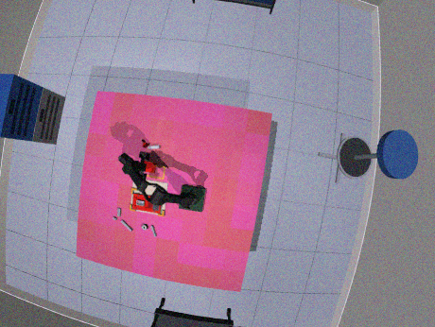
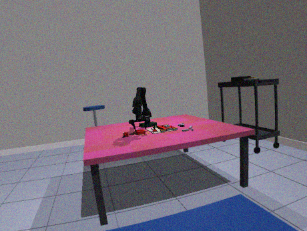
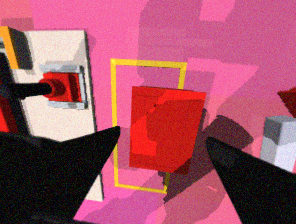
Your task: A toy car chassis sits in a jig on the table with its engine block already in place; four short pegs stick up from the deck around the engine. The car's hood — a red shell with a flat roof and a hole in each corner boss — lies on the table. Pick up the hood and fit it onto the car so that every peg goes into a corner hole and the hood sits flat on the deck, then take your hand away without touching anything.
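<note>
The red hood lies on the table, slightly turned, partly inside and partly over the right side of a yellow outline. My gripper is open and empty above the hood, one fingertip on each side of it in the wrist view; its height above the hood is hard to tell. The red chassis sits in the jig, whose pale base reaches towards the hood. The engine block shows as a small grey patch on the deck. The pegs are too small to tell.
A red clamp with a black handle stands on the jig's near part. A pale grey block and a dark red piece lie beyond the hood. Small grey parts lie on the jig's other side.
</note>
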You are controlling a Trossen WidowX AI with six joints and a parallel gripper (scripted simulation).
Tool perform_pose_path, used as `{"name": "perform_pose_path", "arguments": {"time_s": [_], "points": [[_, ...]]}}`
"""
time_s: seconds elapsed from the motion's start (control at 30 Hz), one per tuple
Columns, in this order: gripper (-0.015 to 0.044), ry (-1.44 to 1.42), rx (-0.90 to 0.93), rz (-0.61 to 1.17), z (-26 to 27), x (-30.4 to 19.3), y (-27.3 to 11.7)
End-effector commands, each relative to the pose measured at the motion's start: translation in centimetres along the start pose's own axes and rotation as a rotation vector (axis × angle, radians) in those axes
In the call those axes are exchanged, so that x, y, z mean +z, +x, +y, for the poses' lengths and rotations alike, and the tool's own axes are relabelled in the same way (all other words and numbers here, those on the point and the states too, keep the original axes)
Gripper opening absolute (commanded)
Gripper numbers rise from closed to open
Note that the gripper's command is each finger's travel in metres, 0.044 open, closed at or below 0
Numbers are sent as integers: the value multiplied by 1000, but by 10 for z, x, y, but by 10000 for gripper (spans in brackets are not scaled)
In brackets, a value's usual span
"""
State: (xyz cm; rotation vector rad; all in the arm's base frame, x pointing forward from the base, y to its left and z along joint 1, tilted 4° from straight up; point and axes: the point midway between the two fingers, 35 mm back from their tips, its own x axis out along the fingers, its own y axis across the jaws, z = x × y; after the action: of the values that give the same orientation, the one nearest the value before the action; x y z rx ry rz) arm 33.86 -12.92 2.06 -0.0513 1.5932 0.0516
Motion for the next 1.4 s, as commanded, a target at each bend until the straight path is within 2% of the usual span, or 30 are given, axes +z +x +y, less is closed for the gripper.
{"name": "perform_pose_path", "arguments": {"time_s": [0.0,1.27,1.37], "points": [[440,-2,-3,8,0,-1,4],[440,-2,-2,9,0,-1,21],[361,1,-1,-1,0,0,18]]}}
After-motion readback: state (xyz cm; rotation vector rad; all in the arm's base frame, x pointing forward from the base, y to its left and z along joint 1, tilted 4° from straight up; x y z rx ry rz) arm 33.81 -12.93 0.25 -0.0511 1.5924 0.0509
